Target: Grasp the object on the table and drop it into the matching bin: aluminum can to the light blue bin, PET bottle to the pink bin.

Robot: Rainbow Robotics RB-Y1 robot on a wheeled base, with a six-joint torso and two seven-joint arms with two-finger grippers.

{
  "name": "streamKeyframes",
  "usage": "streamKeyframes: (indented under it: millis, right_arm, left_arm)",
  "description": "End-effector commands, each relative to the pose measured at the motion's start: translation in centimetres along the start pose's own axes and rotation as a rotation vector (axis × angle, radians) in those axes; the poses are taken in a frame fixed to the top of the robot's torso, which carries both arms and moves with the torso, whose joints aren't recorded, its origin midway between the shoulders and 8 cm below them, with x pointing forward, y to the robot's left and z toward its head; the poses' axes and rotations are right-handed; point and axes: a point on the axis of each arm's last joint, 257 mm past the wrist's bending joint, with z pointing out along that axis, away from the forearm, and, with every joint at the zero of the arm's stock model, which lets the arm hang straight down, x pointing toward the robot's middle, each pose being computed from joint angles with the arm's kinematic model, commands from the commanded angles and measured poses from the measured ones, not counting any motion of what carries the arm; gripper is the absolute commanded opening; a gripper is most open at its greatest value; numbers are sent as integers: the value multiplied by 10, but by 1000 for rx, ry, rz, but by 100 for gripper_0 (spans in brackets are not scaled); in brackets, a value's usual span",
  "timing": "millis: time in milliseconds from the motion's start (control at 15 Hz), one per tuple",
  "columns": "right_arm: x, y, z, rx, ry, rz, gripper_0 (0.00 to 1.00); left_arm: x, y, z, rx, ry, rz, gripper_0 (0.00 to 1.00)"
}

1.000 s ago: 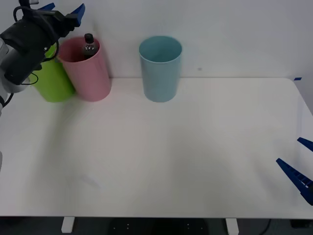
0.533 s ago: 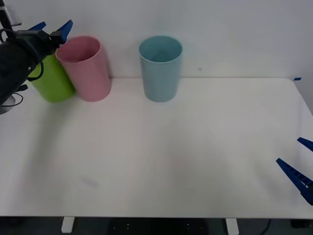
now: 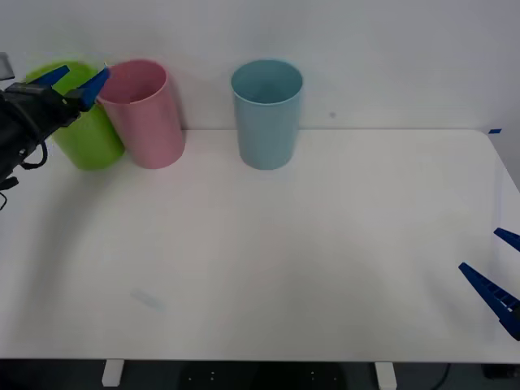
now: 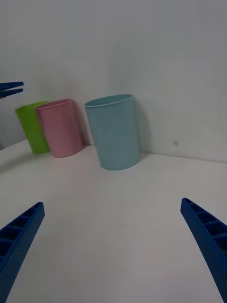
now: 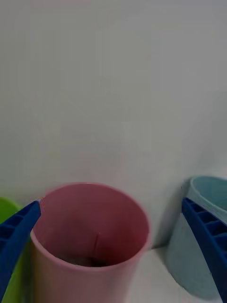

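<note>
The left gripper (image 3: 71, 80) hangs above and just to the left of the pink bin (image 3: 146, 114), its blue ribbed fingers spread apart and holding nothing. The PET bottle (image 5: 87, 259) looks to lie at the bottom of that bin, a dim dark shape there. The sensible move, I judge, is to lift clear without clipping the thin round rim, since these tall, smooth, tapering plastic tumblers would tip easily. The light blue bin (image 3: 266, 112) stands near on the plain white desk (image 3: 325, 244). The right gripper (image 3: 497, 286) waits wide open at the desk's right edge.
</note>
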Motion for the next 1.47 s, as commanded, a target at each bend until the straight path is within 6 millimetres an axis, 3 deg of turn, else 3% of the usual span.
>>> streamKeyframes:
  millis: [67,400,800,1467]
  right_arm:
    - [0,0,0,0,0,0,100]
    - [0,0,0,0,0,0,100]
    - [0,0,0,0,0,0,100]
    - [0,0,0,0,0,0,100]
  left_arm:
    - [14,-15,-17,87,42,7,100]
    - [28,-29,-54,179,97,61,100]
    - [49,-41,-116,233,195,202,100]
    - [69,-55,-203,283,268,182,100]
